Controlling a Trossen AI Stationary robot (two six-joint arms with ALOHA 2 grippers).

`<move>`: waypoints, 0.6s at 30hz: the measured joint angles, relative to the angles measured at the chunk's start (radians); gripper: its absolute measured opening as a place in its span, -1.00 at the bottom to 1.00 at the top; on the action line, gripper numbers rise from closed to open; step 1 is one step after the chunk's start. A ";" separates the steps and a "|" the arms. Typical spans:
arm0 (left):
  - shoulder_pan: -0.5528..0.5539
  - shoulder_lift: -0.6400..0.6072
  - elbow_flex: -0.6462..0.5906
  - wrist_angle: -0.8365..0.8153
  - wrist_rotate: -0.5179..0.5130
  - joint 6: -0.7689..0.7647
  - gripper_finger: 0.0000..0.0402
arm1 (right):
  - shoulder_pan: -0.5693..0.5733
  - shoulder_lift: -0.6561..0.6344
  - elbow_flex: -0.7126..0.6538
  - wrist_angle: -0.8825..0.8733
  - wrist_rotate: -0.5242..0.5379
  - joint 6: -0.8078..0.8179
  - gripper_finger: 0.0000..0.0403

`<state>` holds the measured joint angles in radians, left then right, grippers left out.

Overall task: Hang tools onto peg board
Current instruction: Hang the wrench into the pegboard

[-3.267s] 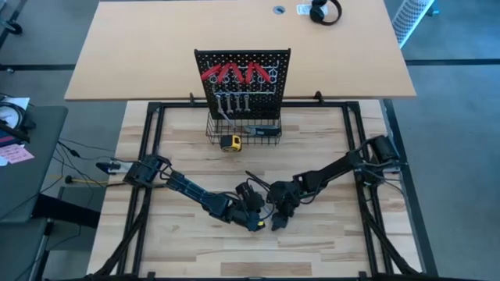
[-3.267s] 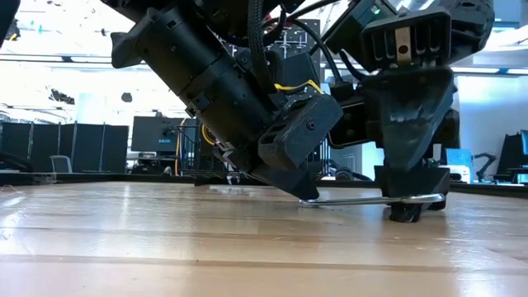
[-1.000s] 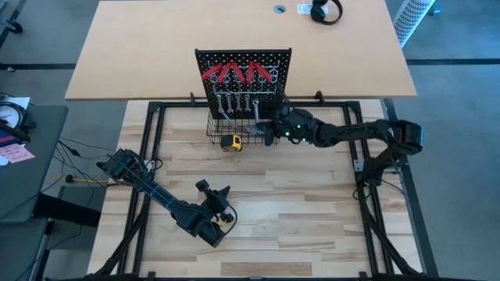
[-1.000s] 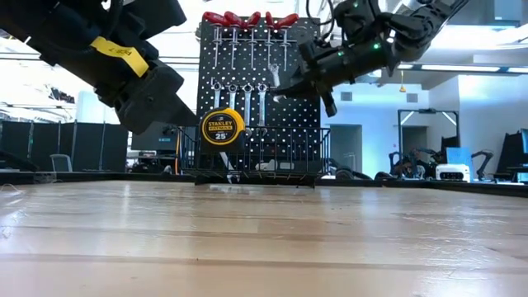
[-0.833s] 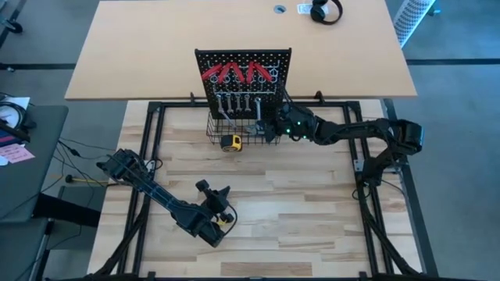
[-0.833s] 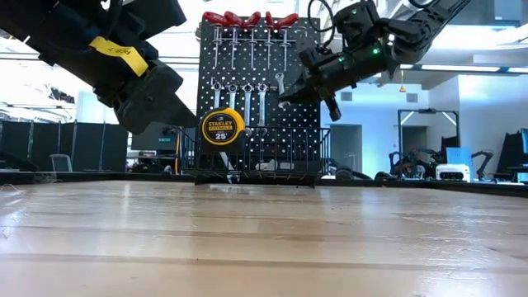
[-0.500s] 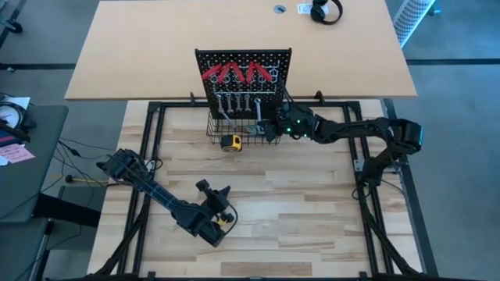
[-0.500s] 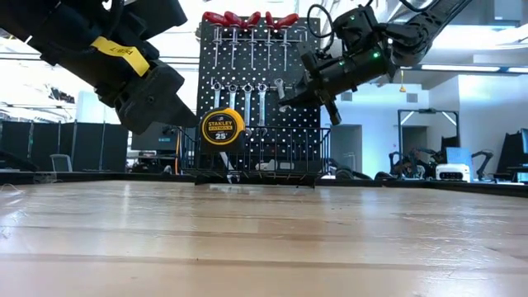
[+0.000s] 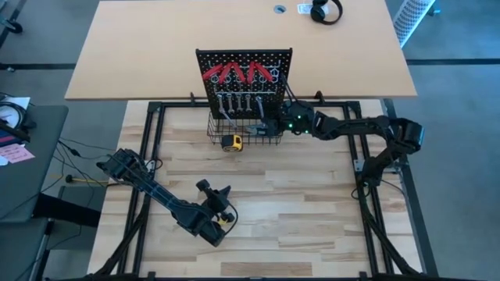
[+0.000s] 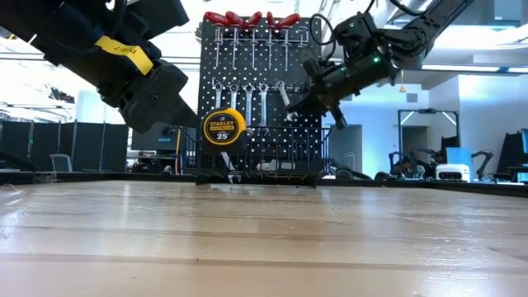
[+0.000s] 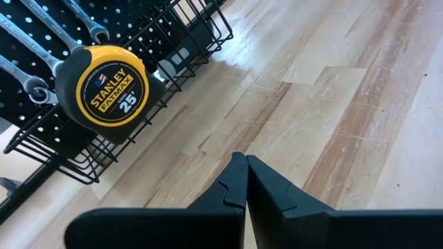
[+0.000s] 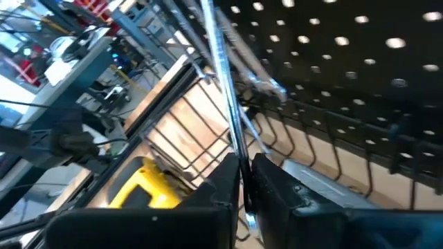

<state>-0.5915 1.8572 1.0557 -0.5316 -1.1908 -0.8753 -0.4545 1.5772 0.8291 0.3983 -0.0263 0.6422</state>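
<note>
Already, most of the tools hung on the peg board (image 10: 257,82): the red-handled pliers (image 10: 252,20) filled the top row, and four silver wrenches (image 10: 247,101) hung upright on the ring hooks below them.

1. Work in hand. The right gripper (image 10: 290,106) was at the right side of the board, its jaws clamped on a fifth wrench (image 10: 284,92). In the low view this wrench stood tilted, its upper ring end at the level of the hook row just beside the fourth hanging wrench. In the right wrist view the slim shaft (image 12: 228,111) ran forward from between the closed fingers toward the perforated panel. Whether the ring had seated on a hook could not be told from either view.

2. Waiting arm. The left gripper (image 11: 246,181) was held over the near part of the wooden table (image 9: 312,195), well apart from the board, its jaws together and holding nothing.

3. Other items. A yellow tape measure (image 11: 102,88) hung on the wire basket (image 9: 242,134) at the base of the board.

4. Remaining work, as judged. No loose tool showed on the table, so seating and releasing the held wrench appeared to be the last step.
</note>
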 joint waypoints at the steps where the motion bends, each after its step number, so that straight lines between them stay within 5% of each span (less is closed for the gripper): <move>1: 0.000 0.000 0.000 0.000 0.000 0.000 -1.00 | -0.001 0.000 0.000 -0.001 0.002 0.000 -0.75; 10: 0.002 0.000 0.000 0.000 0.000 0.000 -1.00 | -0.014 0.000 0.000 0.002 0.006 -0.028 -0.63; 18: 0.002 0.000 0.000 0.000 0.001 0.000 -1.00 | -0.014 0.000 0.000 0.003 0.008 -0.041 -0.33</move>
<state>-0.5896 1.8572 1.0557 -0.5316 -1.1900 -0.8749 -0.4686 1.5776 0.8288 0.4015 -0.0180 0.6007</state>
